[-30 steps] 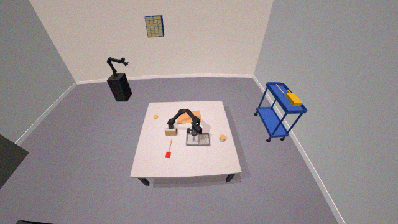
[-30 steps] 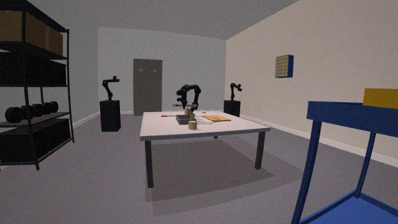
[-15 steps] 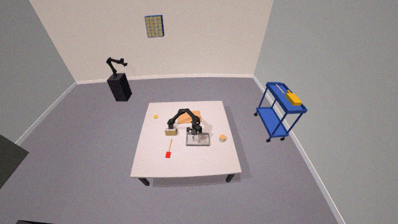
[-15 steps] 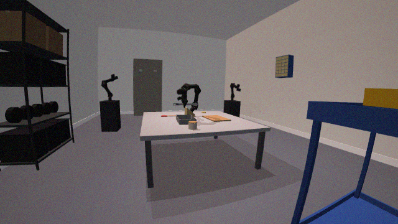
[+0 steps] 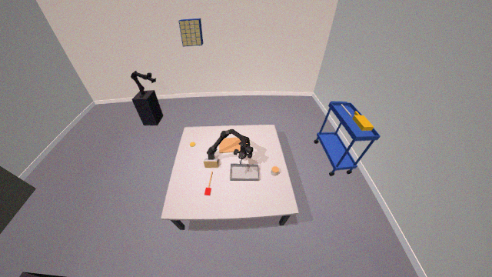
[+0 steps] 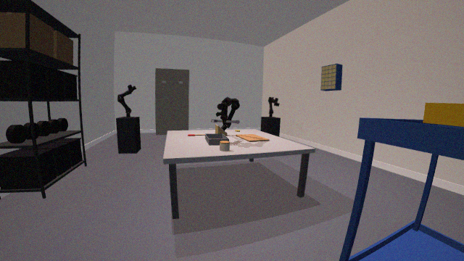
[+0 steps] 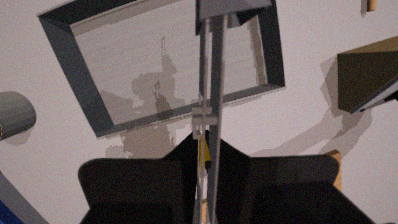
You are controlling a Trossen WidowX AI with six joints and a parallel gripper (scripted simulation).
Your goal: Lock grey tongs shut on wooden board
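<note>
The grey tongs (image 6: 235, 122) (image 7: 217, 75) are held in the air, about level in the exterior view. Their two arms lie close together, with a wider grey block at the far end in the wrist view. My gripper (image 7: 200, 135) is shut on them, above the table near the tin's back edge. Whether the lock is engaged cannot be seen. The dark roasting tin (image 5: 244, 179) (image 6: 217, 142) (image 7: 82, 85) stands on the table with nothing lying across it. The wooden board (image 5: 227, 145) (image 6: 252, 138) lies flat behind the tin, partly hidden by my arm in the top view.
A grey cup with an orange top (image 5: 275, 170) (image 6: 225, 146) (image 7: 15, 115) stands beside the tin. A brown block (image 5: 211, 164) (image 7: 367, 75) is at my arm's base. A red-headed spatula (image 5: 207, 191) and a small yellow thing (image 5: 192, 144) lie on the table (image 5: 250, 200).
</note>
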